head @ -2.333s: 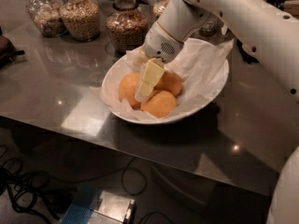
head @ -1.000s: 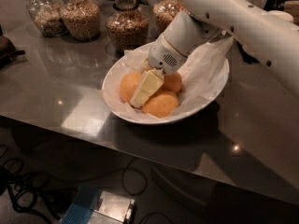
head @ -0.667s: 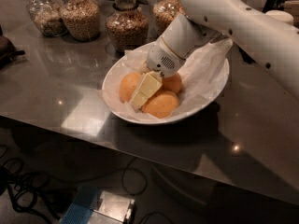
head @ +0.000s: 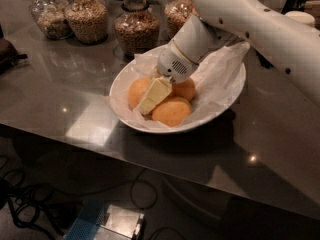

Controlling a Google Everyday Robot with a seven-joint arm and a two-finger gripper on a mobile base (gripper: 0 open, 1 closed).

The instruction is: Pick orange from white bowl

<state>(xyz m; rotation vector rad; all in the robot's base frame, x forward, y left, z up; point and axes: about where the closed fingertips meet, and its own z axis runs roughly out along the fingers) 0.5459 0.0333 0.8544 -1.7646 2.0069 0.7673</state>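
The white bowl (head: 122, 79) sits in the middle of the grey table, lined with crumpled white paper (head: 220, 69). Three oranges lie in it: one at the left (head: 135, 91), one at the front (head: 171, 111), one at the back right (head: 186, 89). My gripper (head: 151, 100) reaches down into the bowl from the upper right. Its cream tip lies slanted between the left and front oranges, touching them. The white arm (head: 250, 24) covers the bowl's far rim.
Several glass jars of grains stand along the back: (head: 47, 16), (head: 87, 16), (head: 136, 29), (head: 179, 11). A dark object (head: 7, 51) lies at the left edge. The table's front edge runs just below the bowl; cables and a box (head: 107, 221) lie on the floor.
The gripper has turned a little, still slanting down-left, and sunk slightly between the oranges. Over the last second it has barely moved. The oranges stay in place.
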